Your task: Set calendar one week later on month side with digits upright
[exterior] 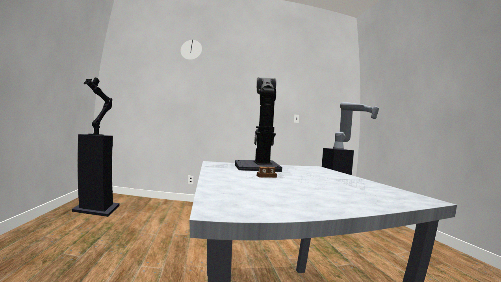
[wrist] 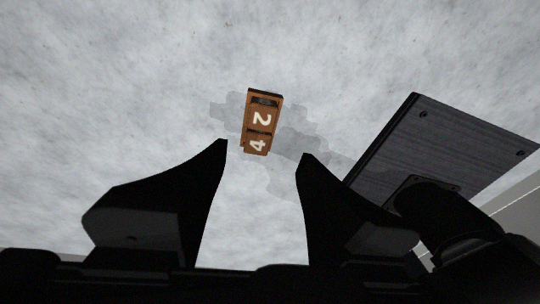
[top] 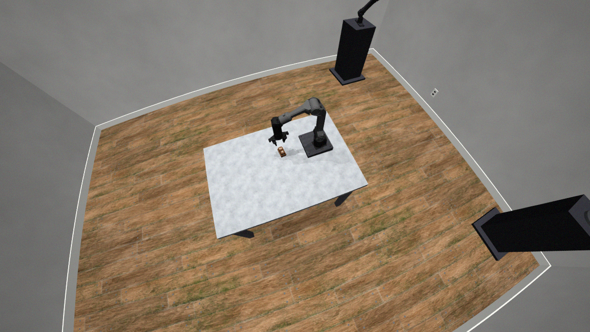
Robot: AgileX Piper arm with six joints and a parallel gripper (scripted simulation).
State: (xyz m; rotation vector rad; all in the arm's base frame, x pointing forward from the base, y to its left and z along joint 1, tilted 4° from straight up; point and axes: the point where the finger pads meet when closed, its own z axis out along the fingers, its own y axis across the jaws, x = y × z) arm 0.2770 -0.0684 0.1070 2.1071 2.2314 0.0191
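A pale counter [top: 264, 185] [exterior: 297, 196] [wrist: 106, 64], mottled white and soft gray, stands on dark legs in a gray-walled room. In the exterior view its thick gray edge runs across the lower part of the frame. The wood-plank floor [top: 247, 284] [exterior: 150, 234] is warm brown with greenish streaks, and a pale baseboard [top: 198, 92] [exterior: 154, 193] follows the walls. On the back wall, upper left of center in the exterior view, hangs a round pale disc [exterior: 191, 49] with a single dark line. A black pedestal [top: 354, 51] [exterior: 94, 171] carrying a black arm [exterior: 103, 104] stands at the left of that view; a gray arm [exterior: 346, 120] on another dark pedestal [exterior: 337, 161] is at the right.

The small brown calendar [top: 281, 151] [exterior: 266, 172] [wrist: 261, 123] sits on the counter, just above the middle of the top view and near the dark base plate [top: 307, 150] [exterior: 245, 164] [wrist: 420, 127]. The exterior view shows 9 and 3 on its cubes' faces; the wrist view shows 2 and 4 on other faces. The gripper [top: 279, 141] [wrist: 264, 157] is spread wide above the counter, its fingers apart and holding nothing. Gray shadows lie beside the calendar.
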